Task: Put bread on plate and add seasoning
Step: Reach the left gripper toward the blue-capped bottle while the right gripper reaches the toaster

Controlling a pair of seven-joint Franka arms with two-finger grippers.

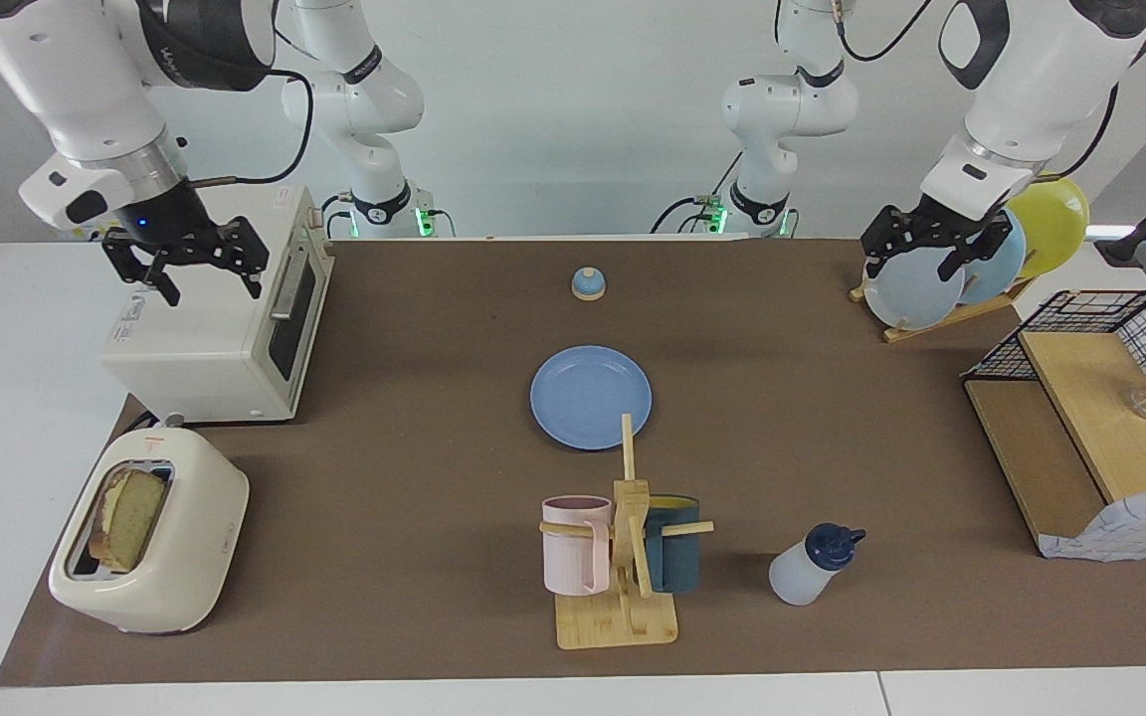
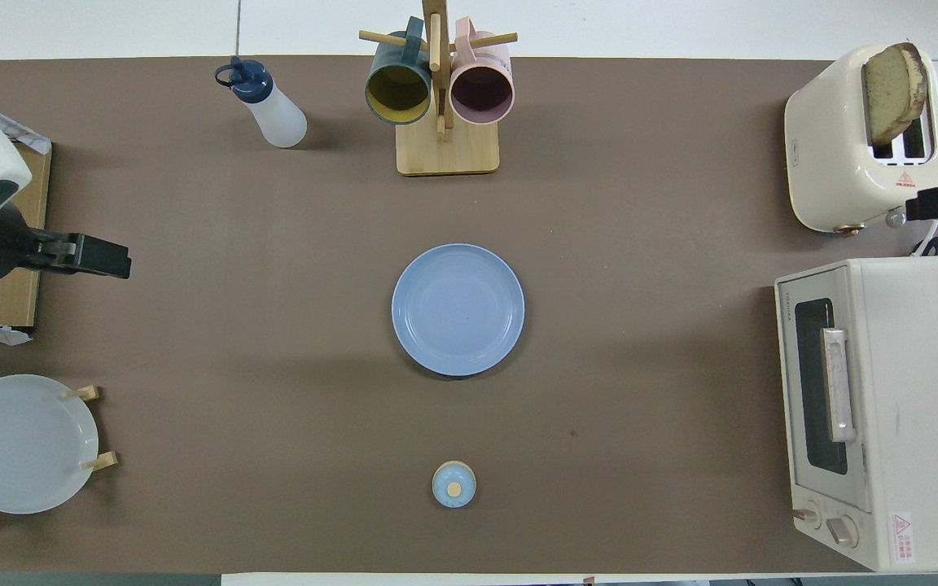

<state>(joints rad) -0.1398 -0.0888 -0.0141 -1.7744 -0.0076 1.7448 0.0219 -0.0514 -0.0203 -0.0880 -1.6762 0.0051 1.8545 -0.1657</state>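
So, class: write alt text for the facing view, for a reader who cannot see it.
An empty blue plate sits mid-table; the bread stands in a toaster and the seasoning beside a mug rack. Both end effectors hang open: right over an oven, left over racked plates.

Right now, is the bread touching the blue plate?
Apart. The facing view shows the bread standing in the toaster at the right arm's end of the table, with bare brown mat between it and the blue plate.
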